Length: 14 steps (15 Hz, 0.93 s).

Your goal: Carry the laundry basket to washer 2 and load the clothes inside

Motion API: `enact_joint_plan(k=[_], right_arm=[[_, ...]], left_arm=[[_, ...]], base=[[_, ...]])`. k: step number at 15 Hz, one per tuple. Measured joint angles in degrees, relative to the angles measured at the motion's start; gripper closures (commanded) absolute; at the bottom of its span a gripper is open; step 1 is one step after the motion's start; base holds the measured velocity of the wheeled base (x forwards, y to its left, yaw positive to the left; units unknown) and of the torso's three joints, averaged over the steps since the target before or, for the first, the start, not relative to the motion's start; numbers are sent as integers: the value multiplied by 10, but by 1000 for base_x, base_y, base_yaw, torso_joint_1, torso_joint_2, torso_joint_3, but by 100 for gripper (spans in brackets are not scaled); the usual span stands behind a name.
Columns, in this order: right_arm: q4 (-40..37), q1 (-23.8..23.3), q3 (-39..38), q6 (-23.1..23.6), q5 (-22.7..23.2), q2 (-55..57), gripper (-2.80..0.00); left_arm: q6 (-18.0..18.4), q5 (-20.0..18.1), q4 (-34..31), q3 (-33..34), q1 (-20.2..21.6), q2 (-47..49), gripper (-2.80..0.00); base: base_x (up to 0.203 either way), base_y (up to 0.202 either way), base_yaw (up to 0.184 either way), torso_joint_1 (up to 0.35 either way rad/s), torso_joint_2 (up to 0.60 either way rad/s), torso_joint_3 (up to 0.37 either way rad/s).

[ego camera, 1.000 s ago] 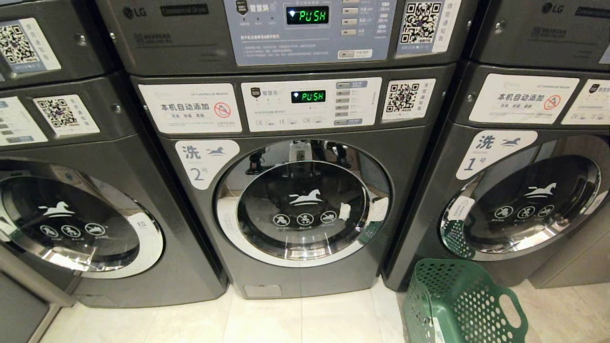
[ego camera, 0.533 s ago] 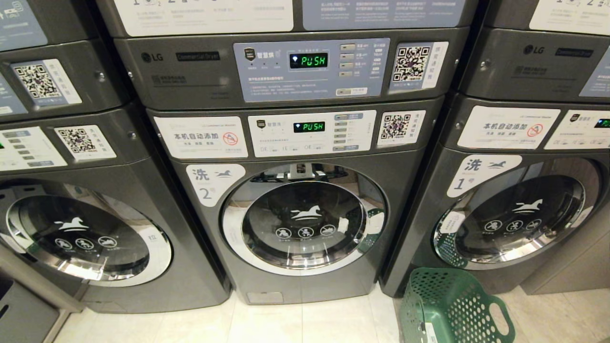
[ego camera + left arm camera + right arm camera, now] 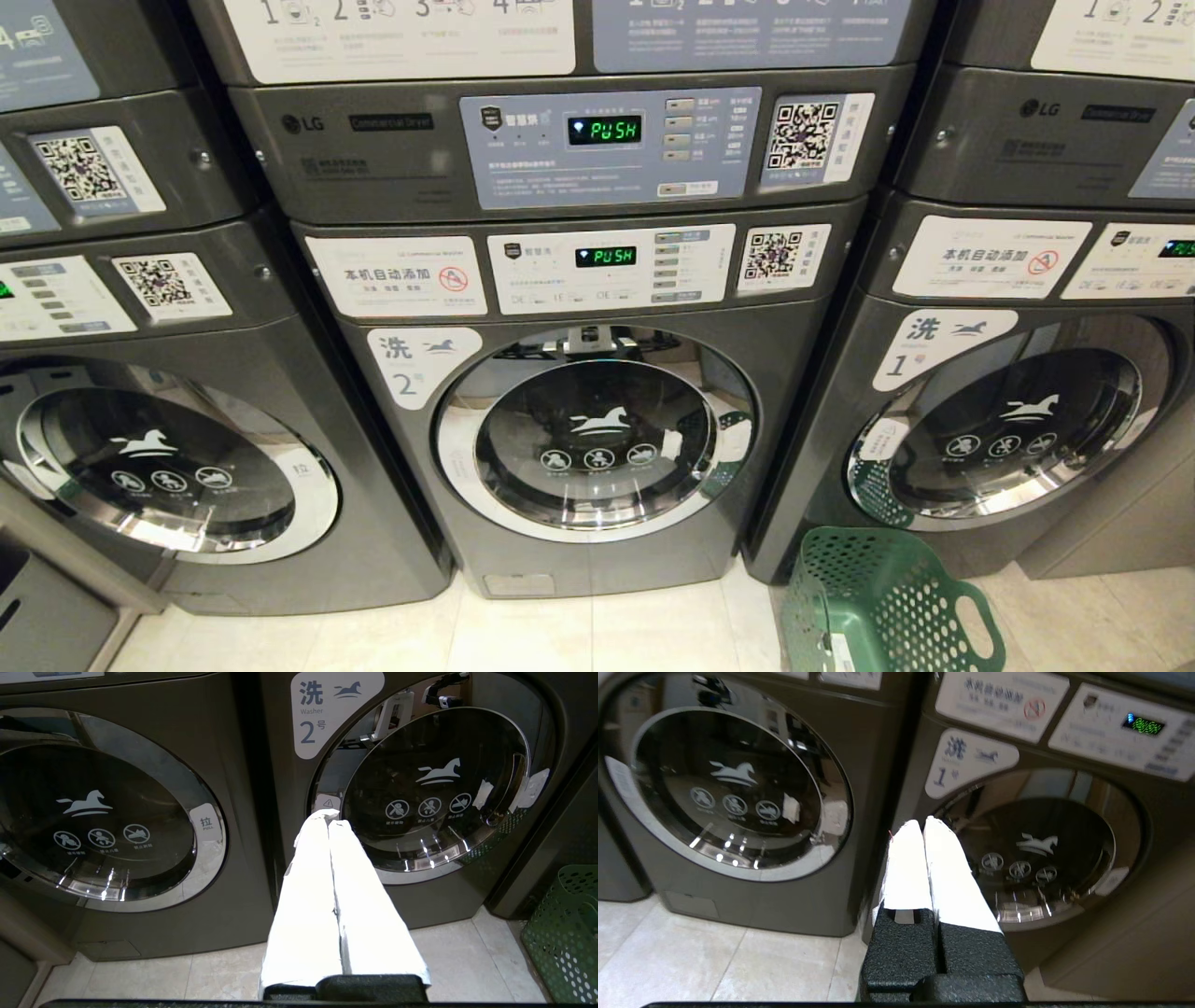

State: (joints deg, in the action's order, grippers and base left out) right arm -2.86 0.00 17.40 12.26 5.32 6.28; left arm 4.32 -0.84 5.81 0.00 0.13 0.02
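Both pincers are pressed together and hold nothing: my left pincer (image 3: 328, 820) points at the door rim of washer 2 (image 3: 597, 439), my right pincer (image 3: 923, 826) at the seam between it and washer 1 (image 3: 1008, 429). Washer 2's door is closed. The laundry basket (image 3: 887, 607) stands on the floor (image 3: 579, 635) before washer 1.

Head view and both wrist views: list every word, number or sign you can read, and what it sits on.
"LG": dark grey upper machine's panel.
"PUSH": green display on that panel, and the display on dark grey washer 2.
"洗", "Washer", "2号", horse: white label.
"洗", "1", horse: neighbouring washer's label.
"拉": left washer's door tab.
QR stickers and small print: unreadable.
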Motion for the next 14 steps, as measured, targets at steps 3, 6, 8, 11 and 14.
enact_joint_plan(k=[3, 6, 8, 11, 14], right_arm=[[-2, 0, 130, 2, 78, 169, 0], [50, 23, 210, 8, 155, 382, 0], [124, 68, 244, 12, 161, 523, 0], [292, 175, 268, 16, 120, 709, 0], [485, 242, 271, 43, 71, 820, 0]], left_arm=[[-34, 7, 1, 0, 0, 0, 0], [-49, 14, 2, 0, 0, 0, 0], [-49, 14, 2, 0, 0, 0, 0], [-49, 15, 2, 0, 0, 0, 0], [-49, 15, 2, 0, 0, 0, 0]], base=[[0, 0, 0, 0, 0, 0], [0, 0, 0, 0, 0, 0], [0, 0, 0, 0, 0, 0], [0, 0, 0, 0, 0, 0], [0, 0, 0, 0, 0, 0]])
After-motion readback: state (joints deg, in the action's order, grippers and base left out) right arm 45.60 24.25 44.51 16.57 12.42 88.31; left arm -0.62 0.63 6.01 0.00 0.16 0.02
